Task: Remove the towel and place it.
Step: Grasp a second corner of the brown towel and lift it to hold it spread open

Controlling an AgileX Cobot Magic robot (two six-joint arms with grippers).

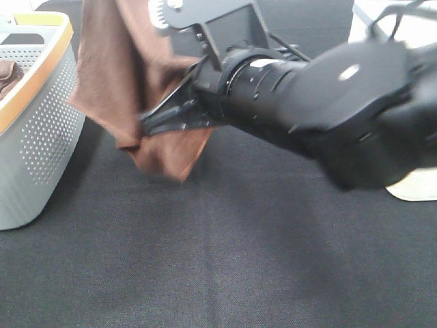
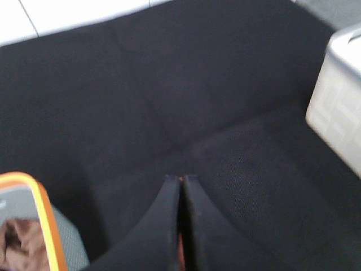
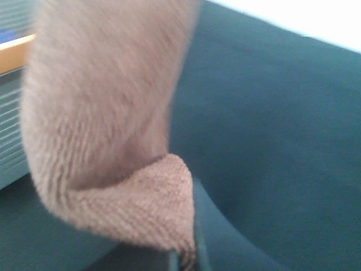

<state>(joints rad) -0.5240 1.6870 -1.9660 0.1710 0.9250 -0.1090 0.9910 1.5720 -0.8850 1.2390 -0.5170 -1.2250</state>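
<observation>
The right gripper [image 1: 145,126] pinches the towel [image 1: 106,65] by its lower fold, just beside the basket [image 1: 48,130] — draw it steadily away from the basket, grip firm.

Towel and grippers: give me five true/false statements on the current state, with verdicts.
1. The right gripper is shut on the towel. True.
2. The towel lies flat on the table. False: it hangs in the air above the table, pinched near its lower end.
3. The left gripper holds a cloth. True: it is shut on the towel, above the black table.
4. A basket with an orange rim stands at the left of the exterior high view. True.
5. The basket holds nothing. False: a bunched brown cloth lies inside it.
</observation>
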